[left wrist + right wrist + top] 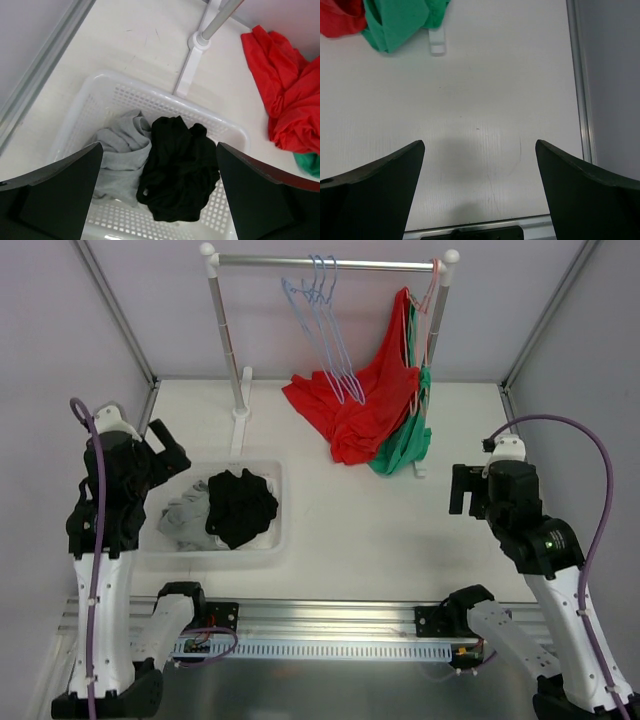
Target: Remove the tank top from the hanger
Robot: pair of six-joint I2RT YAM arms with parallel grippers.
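A red tank top hangs from a hanger at the right end of the rail, its lower part spread on the table. A green tank top hangs behind it on the same end. Both show in the left wrist view, red and green, and in the right wrist view, green and red. My left gripper is open and empty above the white basket. My right gripper is open and empty over bare table, right of the garments.
The basket holds a grey garment and a black garment. Several empty light blue hangers hang mid-rail. The rack's left post stands behind the basket. White walls enclose the table on three sides.
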